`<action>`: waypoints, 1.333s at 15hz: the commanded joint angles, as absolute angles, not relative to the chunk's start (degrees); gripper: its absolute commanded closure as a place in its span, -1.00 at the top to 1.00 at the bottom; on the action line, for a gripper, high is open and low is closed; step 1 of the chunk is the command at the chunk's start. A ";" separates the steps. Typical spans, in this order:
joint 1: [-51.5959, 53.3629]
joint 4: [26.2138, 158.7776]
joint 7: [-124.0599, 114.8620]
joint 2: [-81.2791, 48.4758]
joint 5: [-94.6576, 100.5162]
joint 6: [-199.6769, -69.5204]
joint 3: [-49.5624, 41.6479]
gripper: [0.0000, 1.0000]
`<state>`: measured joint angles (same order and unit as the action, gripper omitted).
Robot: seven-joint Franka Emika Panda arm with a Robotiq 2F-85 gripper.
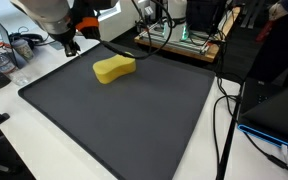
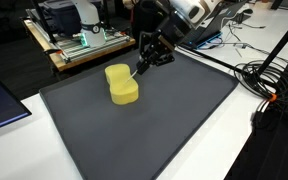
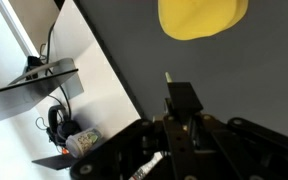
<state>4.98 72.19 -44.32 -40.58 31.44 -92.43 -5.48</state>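
Yellow sponge (image 1: 114, 68) sits on the dark mat (image 2: 154, 130) near its back edge. Gripper (image 2: 144, 63) hangs just beside it, not touching. Fingers look close together, maybe w/ sth thin sticking out, and it's most likely clenched. Risk imo: coming down off-centre it'd nudge the soft sponge sideways, or squash it into the mat.

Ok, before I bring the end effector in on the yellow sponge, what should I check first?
1. Sponge lies flat on the mat, nothing on it: ok.
2. End effector is near the sponge but apart from it: ok.
3. Mat between them is bare: ok.
4. Jaws open wide enough: not ok, they're nearly closed.
5. Cable bundle lies beside the mat, away from the sponge: ok.
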 commanded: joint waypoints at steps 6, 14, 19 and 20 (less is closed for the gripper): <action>-2.61 46.55 -34.46 -51.81 12.88 -77.07 -7.21 -0.94; -11.23 39.38 -26.01 -52.03 7.81 -75.03 -6.18 -0.94; -15.87 37.65 -17.39 -50.19 8.67 -70.58 -6.63 -0.94; -17.03 37.54 -16.61 -49.76 8.14 -69.42 -6.55 -0.94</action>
